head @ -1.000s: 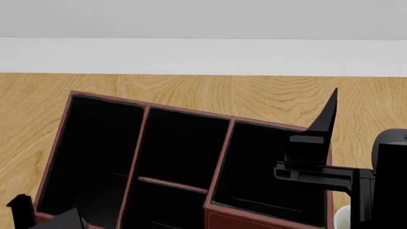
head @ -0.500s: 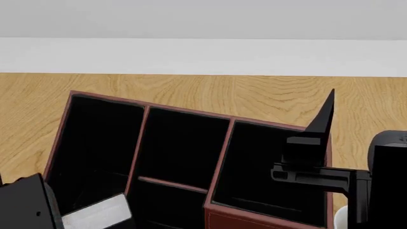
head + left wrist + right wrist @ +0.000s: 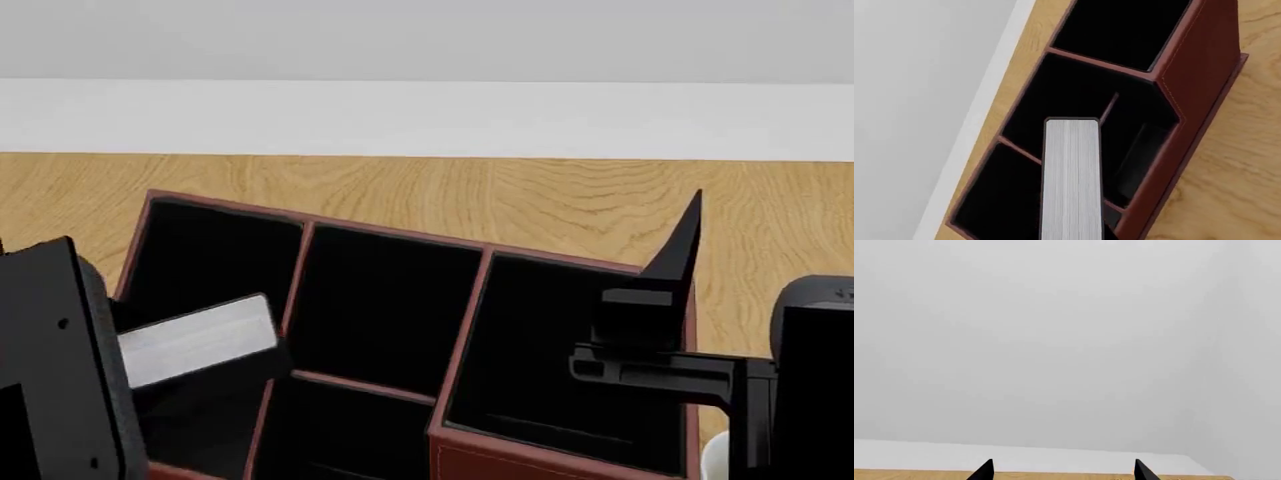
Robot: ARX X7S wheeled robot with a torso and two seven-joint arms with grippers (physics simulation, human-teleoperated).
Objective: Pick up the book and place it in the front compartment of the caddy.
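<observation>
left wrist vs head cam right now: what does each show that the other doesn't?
Left wrist only: the caddy's stitched outer side wall.

Head only: the right gripper raised beside the caddy, the left arm's black housing, and the wood table stretching back to the white wall.

Both: book, caddy dividers, black interior, table.

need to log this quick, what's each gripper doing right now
Left gripper: shut on the book, held over the caddy; its fingertips just show at the bottom of the frame.
Right gripper: open, holding nothing.
</observation>
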